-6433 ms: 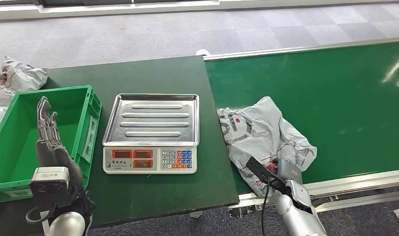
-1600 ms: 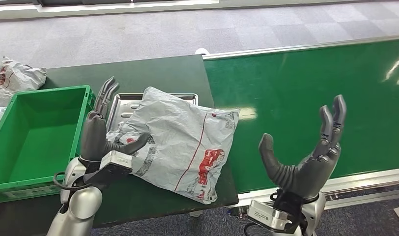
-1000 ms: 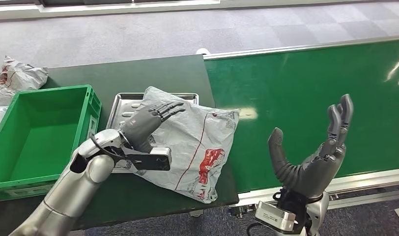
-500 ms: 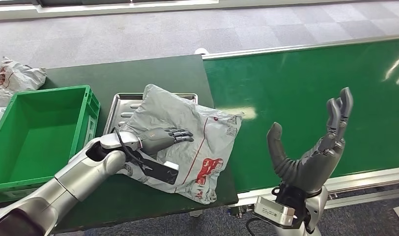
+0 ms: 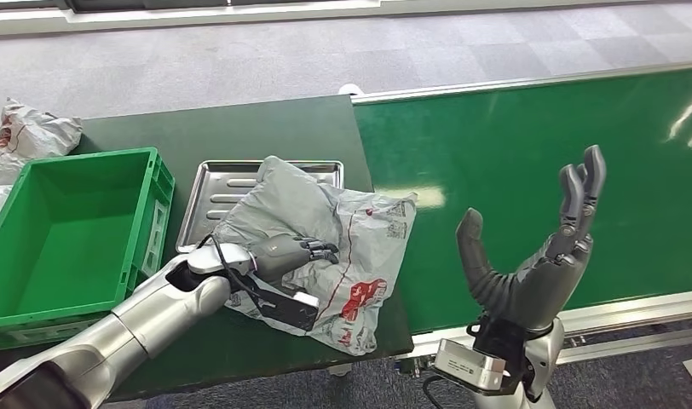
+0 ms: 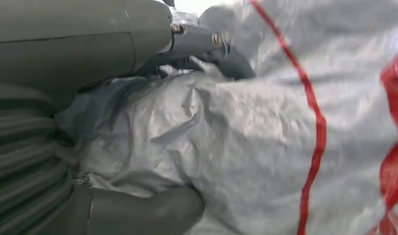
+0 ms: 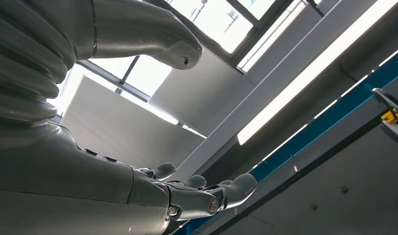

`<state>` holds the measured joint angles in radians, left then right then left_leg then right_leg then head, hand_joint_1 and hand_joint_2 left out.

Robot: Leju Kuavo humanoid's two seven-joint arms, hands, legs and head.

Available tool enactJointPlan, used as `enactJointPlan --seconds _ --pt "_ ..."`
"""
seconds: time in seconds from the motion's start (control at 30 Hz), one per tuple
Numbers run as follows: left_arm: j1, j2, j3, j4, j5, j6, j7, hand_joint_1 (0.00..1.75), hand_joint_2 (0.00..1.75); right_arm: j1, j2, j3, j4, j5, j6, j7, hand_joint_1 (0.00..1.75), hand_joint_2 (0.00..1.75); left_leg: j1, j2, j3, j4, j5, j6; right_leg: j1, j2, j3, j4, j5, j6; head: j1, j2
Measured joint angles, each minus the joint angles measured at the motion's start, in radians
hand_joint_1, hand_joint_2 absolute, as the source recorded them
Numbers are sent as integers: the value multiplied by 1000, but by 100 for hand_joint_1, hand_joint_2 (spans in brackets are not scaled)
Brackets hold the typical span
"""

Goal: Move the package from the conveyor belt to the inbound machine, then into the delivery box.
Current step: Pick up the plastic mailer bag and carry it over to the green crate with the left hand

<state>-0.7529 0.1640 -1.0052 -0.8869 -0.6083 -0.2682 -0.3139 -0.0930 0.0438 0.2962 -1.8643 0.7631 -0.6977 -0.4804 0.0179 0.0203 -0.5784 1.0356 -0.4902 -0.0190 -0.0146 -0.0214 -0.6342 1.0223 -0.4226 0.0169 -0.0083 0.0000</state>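
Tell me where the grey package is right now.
In the head view the grey package lies on the scale tray, right of the green box, gripped by the left robot hand.

The package (image 5: 325, 243) is a soft grey plastic mailer bag with red printing and a thin red line across it, crumpled and lying slumped flat. Its 11 o'clock part rests on the steel tray of the inbound machine (image 5: 215, 192), a weighing scale on the dark bench; the rest spills off the tray toward 4 o'clock, one corner hanging over the bench's right edge. The delivery box (image 5: 36, 230), an open green plastic crate, stands just beside the scale at its 9 o'clock. The green conveyor belt (image 5: 530, 162) runs along at 3 o'clock.

In the left wrist view the bag's (image 6: 265, 127) wrinkled grey film is bunched.
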Motion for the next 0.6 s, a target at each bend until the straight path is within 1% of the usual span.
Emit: enactJointPlan --seconds 0.17,0.47,0.6 --pt "-1 -7 -1 5 -9 40 2 175 175 0 -1 1 0 0 0 -1 0 175 0 0 1 0 0 0 0 0 0 0 0 0 0 0" --pt "0 -10 -18 5 -17 59 2 175 175 0 -6 1 0 0 0 -2 0 175 0 0 1 0 0 0 0 0 1 0 0 0 0 0" --pt "3 1 -17 -31 -29 104 34 175 175 11 -6 -1 -4 -4 0 -12 0 175 0 1 1 0 0 0 0 0 0 0 0 0 0 0"
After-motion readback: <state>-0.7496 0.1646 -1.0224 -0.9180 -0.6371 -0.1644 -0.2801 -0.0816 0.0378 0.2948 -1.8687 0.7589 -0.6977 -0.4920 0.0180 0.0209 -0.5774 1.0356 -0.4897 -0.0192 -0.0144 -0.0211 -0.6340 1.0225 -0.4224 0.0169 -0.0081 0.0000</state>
